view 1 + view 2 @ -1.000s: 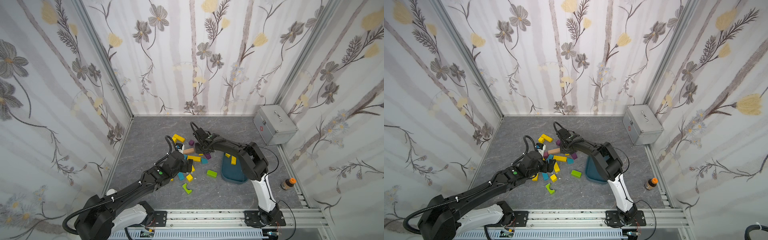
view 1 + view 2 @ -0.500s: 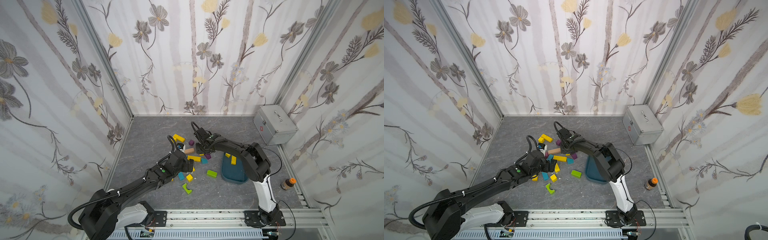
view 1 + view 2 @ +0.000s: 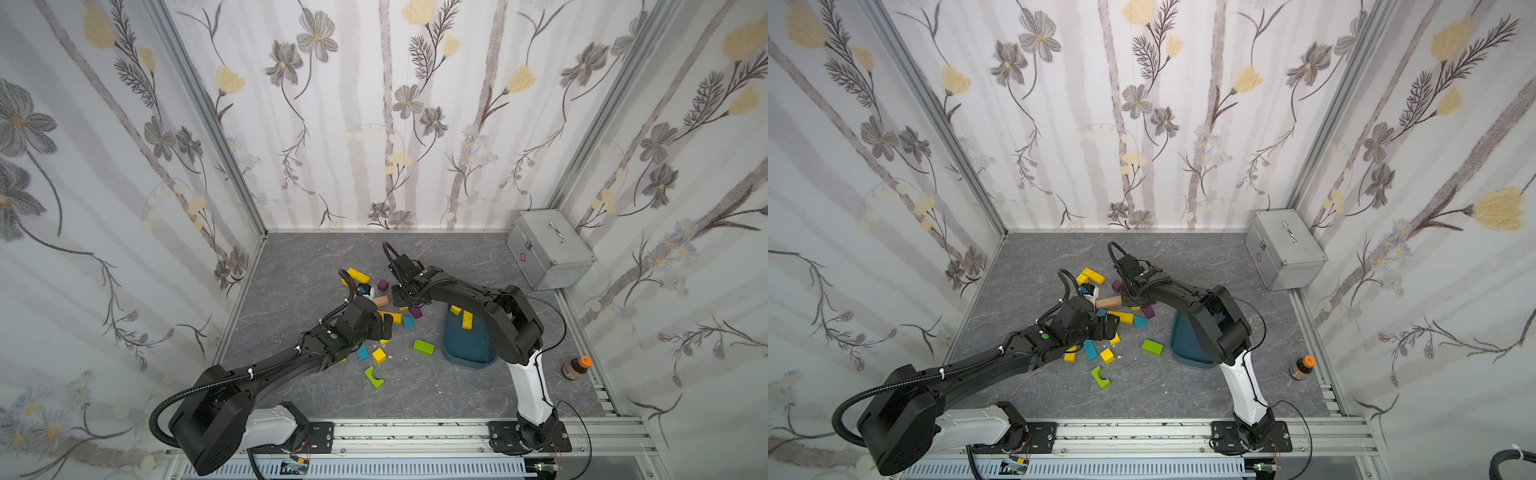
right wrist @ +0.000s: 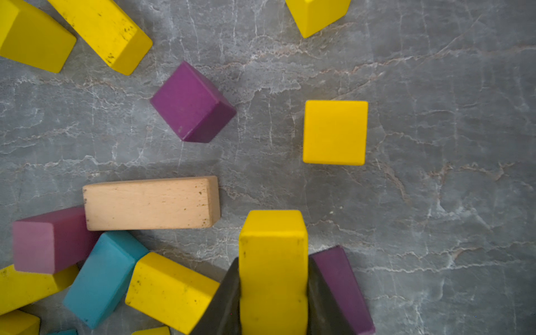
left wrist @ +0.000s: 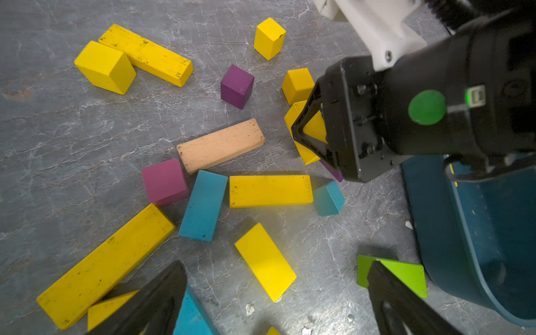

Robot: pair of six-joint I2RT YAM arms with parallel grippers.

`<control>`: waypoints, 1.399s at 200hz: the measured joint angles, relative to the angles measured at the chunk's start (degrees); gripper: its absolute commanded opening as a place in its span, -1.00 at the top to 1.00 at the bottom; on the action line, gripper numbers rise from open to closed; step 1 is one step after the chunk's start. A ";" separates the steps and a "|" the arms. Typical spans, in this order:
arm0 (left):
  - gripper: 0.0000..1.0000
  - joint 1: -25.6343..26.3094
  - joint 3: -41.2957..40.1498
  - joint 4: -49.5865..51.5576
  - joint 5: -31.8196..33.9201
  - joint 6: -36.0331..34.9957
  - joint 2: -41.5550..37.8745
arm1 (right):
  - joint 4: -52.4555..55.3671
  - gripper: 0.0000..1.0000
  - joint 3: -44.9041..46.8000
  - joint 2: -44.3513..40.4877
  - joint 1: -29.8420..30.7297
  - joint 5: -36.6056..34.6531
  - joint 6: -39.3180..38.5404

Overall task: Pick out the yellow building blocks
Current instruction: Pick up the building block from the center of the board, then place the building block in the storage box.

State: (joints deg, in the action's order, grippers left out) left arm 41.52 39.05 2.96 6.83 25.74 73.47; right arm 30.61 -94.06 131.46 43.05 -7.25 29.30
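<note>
- Right fingers are clenched on a yellow bar, one pad on each long side. The flat faces should keep it from twisting. Its free end pokes out ahead of the tips. I cannot tell whether it has cleared the table.
- Left fingers are spread wide and grasp nothing. They hang low over a flat yellow block that lies in the gap between them (probably the next pick).
- Most of the yellow building blocks sit loose mid-table:
  - a long bar
  - a shorter bar
  - a big cube touching another bar
  - two small cubes
- Two more already lie in the teal tray beside the right arm, so the tray reads as the drop-off.
- Non-targets are mixed in:
  - a peach wooden bar
  - a purple cube
  - a blue block pressed against the shorter yellow bar
  - a lime green block, partly behind one left finger
- Judgement: the sort is early, with many yellows left. The right arm's next job is the carry to the tray. The two arms work close together, so a crossing path risks a knock.
</note>
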 measured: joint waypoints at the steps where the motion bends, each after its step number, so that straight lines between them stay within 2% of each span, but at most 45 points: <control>1: -0.97 0.00 0.07 -0.02 -0.09 0.09 0.13 | 0.00 0.37 0.00 0.00 0.00 0.00 0.00; 158: -0.92 -1.01 6.71 -3.98 -5.07 2.34 11.30 | 0.46 0.40 0.00 -3.34 -0.35 -0.33 -2.03; 244: -0.81 -0.94 11.58 -4.04 -8.52 1.64 15.63 | -2.43 0.40 7.63 -12.79 -0.83 -0.42 -2.51; 280: -0.78 -0.85 15.41 -2.40 -8.98 0.87 18.58 | -3.89 0.39 13.22 -18.88 -1.92 -2.91 -2.34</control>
State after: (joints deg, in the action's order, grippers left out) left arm 40.66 54.46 0.56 -2.15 26.61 92.05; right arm 26.72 -80.84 112.57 41.12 -10.15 26.96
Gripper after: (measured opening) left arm 0.897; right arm 0.308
